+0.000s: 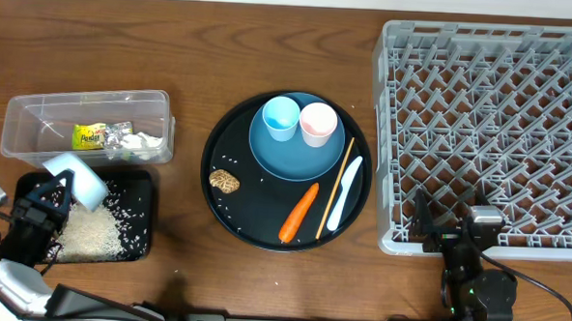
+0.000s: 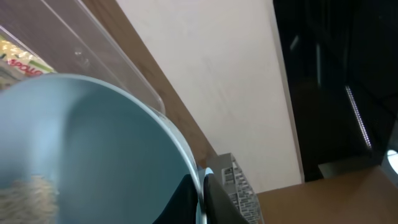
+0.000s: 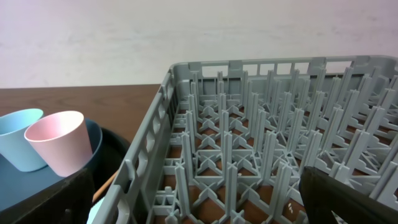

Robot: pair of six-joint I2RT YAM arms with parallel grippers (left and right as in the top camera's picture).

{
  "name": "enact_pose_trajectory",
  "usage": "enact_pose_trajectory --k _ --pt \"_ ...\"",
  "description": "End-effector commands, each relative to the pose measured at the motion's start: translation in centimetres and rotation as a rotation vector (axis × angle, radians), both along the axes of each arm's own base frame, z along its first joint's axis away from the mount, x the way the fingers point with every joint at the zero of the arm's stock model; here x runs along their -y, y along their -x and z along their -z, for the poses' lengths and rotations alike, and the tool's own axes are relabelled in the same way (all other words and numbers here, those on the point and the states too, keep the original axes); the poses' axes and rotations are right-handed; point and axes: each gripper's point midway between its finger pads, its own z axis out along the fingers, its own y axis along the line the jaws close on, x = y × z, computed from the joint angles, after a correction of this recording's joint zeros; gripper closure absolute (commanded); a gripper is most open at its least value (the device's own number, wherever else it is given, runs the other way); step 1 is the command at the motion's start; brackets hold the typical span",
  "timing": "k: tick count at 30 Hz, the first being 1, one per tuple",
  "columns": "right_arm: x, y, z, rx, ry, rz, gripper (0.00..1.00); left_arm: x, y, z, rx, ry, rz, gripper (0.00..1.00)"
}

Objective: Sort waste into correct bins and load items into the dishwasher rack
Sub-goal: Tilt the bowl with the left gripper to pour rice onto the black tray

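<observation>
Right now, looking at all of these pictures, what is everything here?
dishwasher rack: 1, light grey, table's right side
round tray: 1, black, centre
plate: 1, dark blue, on round tray
cups: 2, light blue and pale pink, upright on plate
utensil: 1, pale blue, round tray's right
chopstick: 1, wooden, beside utensil
carrot: 1, orange, round tray
biscuit: 1, brown, round tray's left
clear tub: 1, far left
snack wrapper: 1, yellow-green, in tub
tissue: 1, white, in tub
rectangular tray: 1, black, beside tub
rice: pile, white, in rectangular tray
bowl: 1, pale blue, tilted over rectangular tray
table: brown wood
left end effector: shut on bowl's rim
right end effector: open, at rack's edge
</observation>
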Motion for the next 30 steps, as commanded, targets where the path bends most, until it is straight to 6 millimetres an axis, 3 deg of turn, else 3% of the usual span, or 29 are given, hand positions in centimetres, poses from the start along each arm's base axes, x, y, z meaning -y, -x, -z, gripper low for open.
enact_pose_trajectory --k 1,4,8,11,13,14,16,18,21,23,26,28,30 --pt "0.6 0.0 0.2 -0.005 0.013 0.024 0.01 0.1 0.1 -0.7 0.025 0.042 0.014 0.92" --pt "0.6 0.0 0.2 -0.005 0.013 0.024 0.01 -0.3 0.0 -0.6 0.02 -0.012 0.0 0.92" --pt "0.6 0.0 0.2 -0.005 0.013 0.024 0.01 -0.1 0.1 -0.8 0.022 0.047 0.009 0.93" --pt "0.6 0.0 0.2 -0.005 0.013 0.024 0.01 -0.9 -0.1 0.7 -0.051 0.025 -0.037 0.92" --pt "0.6 0.0 0.2 -0.005 0.013 0.024 0.01 -0.2 0.0 -0.5 0.015 0.071 0.009 0.92" --pt "0.6 0.0 0.2 -0.005 0.013 0.024 0.01 -0.3 -0.1 -0.4 0.023 0.014 0.008 0.92" --pt "0.6 0.0 0.2 -0.005 0.013 0.024 0.01 -1.1 -0.1 1.3 -0.08 0.043 -0.046 0.93" --pt "0.6 0.0 0.2 -0.005 0.013 0.024 0.01 -0.5 -0.1 -0.2 0.015 0.071 0.008 0.92" --pt "0.6 0.0 0.2 -0.005 0.013 0.024 0.01 -1.5 -0.1 0.8 -0.034 0.053 -0.036 0.92" --pt "0.6 0.0 0.2 -0.005 0.013 0.024 0.01 -1.1 0.0 0.0 0.012 0.083 -0.007 0.93" --pt "0.6 0.0 0.2 -0.005 0.013 0.024 0.01 -1.7 0.0 1.4 -0.071 0.104 -0.053 0.93" --pt "0.6 0.0 0.2 -0.005 0.013 0.024 0.01 -1.1 0.0 0.2 0.001 0.113 -0.008 0.93" --pt "0.6 0.0 0.2 -0.005 0.013 0.024 0.01 -1.8 0.0 1.8 -0.076 0.095 -0.054 0.93"
